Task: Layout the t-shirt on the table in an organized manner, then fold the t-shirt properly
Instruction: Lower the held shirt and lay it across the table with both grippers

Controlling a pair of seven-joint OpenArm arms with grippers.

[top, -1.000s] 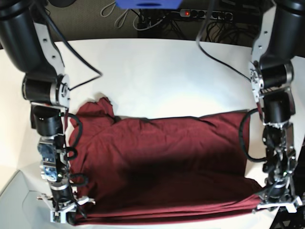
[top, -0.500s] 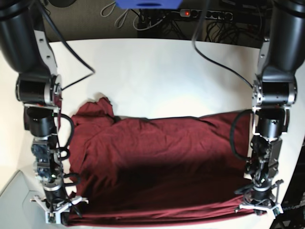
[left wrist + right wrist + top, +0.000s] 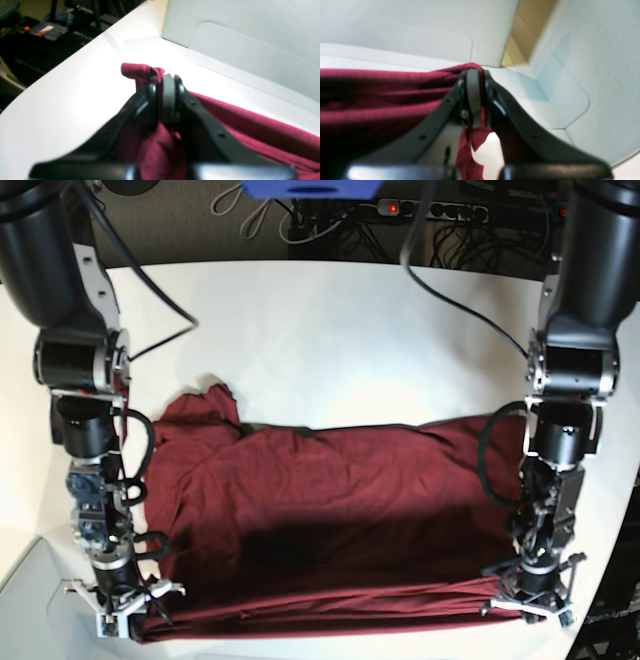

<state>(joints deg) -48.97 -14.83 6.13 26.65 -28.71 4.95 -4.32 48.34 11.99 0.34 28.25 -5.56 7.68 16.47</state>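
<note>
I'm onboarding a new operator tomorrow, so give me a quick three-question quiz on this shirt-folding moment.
1. True or false: both grippers are shut on the t-shirt.
2. Which edge of the t-shirt do the left gripper and right gripper hold in the base view? A) the far edge B) the near edge C) the bunched part at upper left
3. Fill in: the cloth lies on the white ____.

Key:
1. True; each wrist view shows maroon cloth pinched between closed jaws.
2. B
3. table
</note>
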